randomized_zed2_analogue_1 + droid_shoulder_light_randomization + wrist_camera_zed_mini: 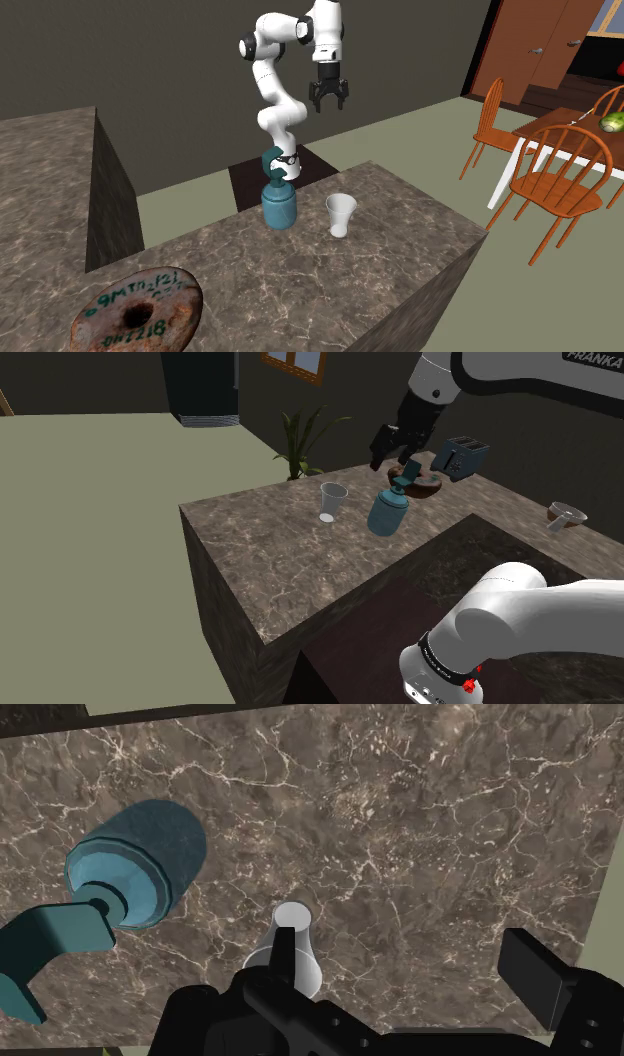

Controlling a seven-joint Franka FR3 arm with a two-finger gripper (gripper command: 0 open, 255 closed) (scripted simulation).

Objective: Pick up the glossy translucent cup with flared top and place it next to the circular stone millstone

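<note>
Hovering high over the counter (420,240), hand (328,104) open and empty — cup (341,215) stands upright on it just beside the teal bottle (278,203), well apart from the millstone (175,300).

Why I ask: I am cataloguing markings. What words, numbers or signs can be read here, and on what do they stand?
"FRANKA": on the white arm link, at the shoulder view's top edge.
"69MTn 12)": green scrawl above the hole of the round millstone; the reading is uncertain.
"DH1218": green scrawl below that hole; also uncertain.
Red marks on the dark joint ring: too small to read.
</note>
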